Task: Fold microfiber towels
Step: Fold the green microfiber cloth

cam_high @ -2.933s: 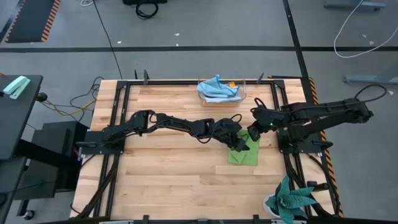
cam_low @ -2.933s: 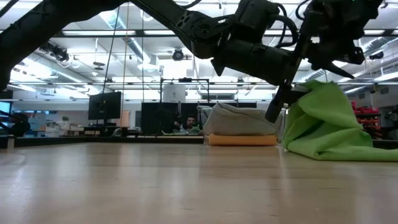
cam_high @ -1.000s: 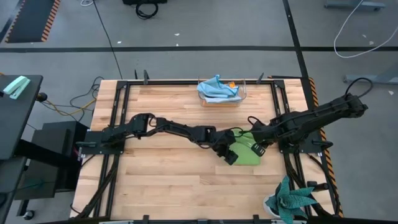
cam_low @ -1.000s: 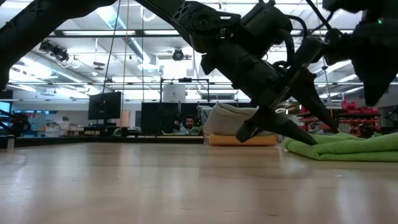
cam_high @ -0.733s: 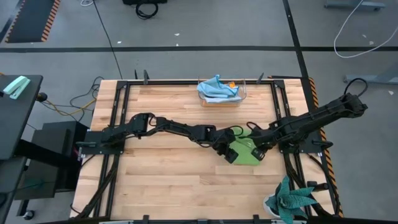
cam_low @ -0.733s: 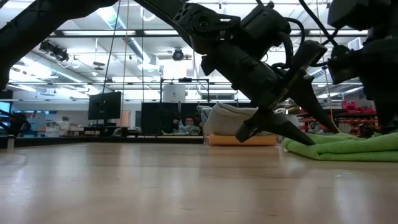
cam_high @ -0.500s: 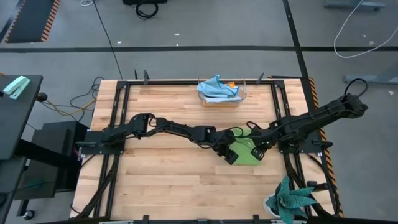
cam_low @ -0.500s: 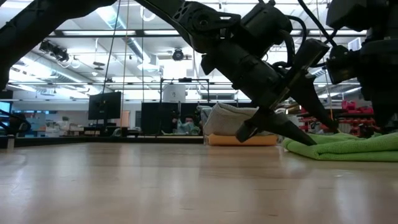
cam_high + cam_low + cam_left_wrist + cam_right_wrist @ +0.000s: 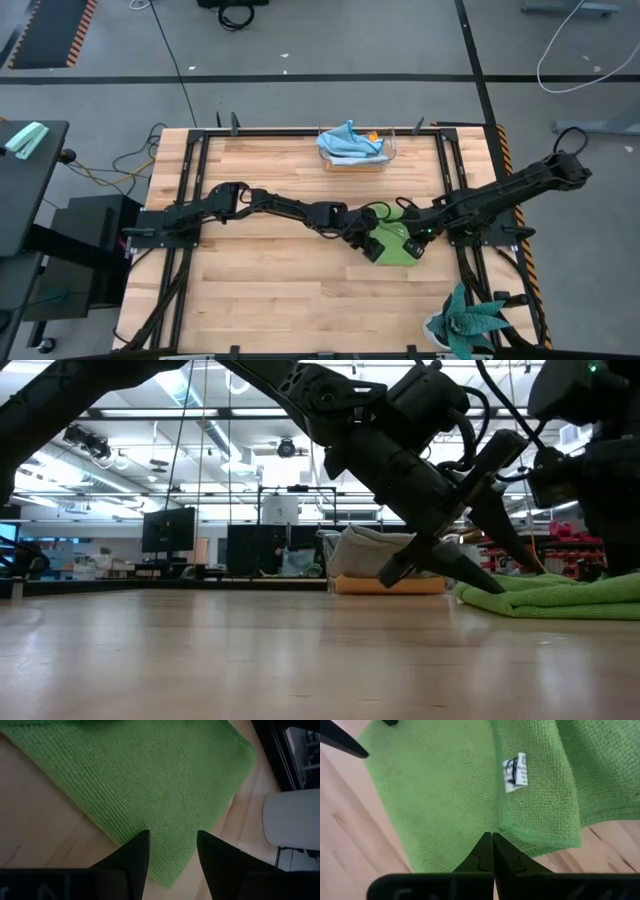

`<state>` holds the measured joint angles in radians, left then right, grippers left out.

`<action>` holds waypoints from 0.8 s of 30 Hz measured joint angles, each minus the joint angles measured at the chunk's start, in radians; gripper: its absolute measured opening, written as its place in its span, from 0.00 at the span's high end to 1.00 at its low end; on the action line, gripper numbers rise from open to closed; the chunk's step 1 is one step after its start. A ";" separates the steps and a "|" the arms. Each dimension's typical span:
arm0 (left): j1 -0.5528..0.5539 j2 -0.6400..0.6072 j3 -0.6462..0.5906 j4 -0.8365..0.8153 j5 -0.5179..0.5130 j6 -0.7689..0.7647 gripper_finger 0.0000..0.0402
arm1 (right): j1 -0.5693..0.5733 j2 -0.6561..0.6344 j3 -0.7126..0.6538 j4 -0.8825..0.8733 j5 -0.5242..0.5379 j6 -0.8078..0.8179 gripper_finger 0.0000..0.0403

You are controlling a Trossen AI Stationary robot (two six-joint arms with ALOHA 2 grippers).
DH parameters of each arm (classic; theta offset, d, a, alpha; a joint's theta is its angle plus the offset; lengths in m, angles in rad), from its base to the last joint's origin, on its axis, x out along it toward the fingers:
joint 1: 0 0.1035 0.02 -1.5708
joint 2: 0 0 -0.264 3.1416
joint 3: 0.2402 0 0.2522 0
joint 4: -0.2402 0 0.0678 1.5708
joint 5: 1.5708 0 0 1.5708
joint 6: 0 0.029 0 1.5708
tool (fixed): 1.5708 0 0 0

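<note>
Left gripper (image 9: 170, 852): jaws stand apart, nothing between them, both dark fingertips (image 9: 141, 845) poised over the near corner of the lime green towel (image 9: 150, 780); whether the tips touch the cloth cannot be told from the wrist view. Right gripper (image 9: 492, 845): jaws pressed together, tips meeting at the hemmed edge of an upper fold of the same towel, just below a small white care label (image 9: 515, 771); no cloth is visibly caught between them. Seen from overhead, the two grippers flank the green towel (image 9: 398, 247), left gripper (image 9: 368, 243) at its left side, right gripper (image 9: 417, 240) at its right side, on the right half of the wooden table (image 9: 270, 290). From table height the towel (image 9: 560, 597) lies low and flat, in stacked layers, with the left arm's fingers (image 9: 460, 568) angled down to its edge. A clear plastic box (image 9: 385, 160) sits at the table's far edge, well apart from the arms, holding a crumpled light blue towel (image 9: 348, 142) with a sliver of orange-yellow towel (image 9: 371, 137) showing beside it. A teal crumpled towel hangs out of a white bin at the table's near right corner.
</note>
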<state>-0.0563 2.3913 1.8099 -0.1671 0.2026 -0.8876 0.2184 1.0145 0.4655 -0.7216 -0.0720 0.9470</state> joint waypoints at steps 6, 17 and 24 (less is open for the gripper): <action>0.001 0.000 0.000 0.039 -0.009 -0.019 0.57 | -0.013 0.014 -0.049 0.069 -0.011 -0.005 1.00; -0.013 0.000 0.000 0.038 -0.070 -0.044 0.57 | -0.110 0.073 -0.067 0.171 0.000 -0.066 1.00; -0.027 0.000 -0.001 -0.027 -0.132 -0.044 0.57 | -0.181 0.076 -0.067 0.172 0.005 -0.115 1.00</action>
<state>-0.0834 2.3917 1.8091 -0.1942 0.0710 -0.9318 0.0373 1.0901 0.3981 -0.5499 -0.0668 0.8317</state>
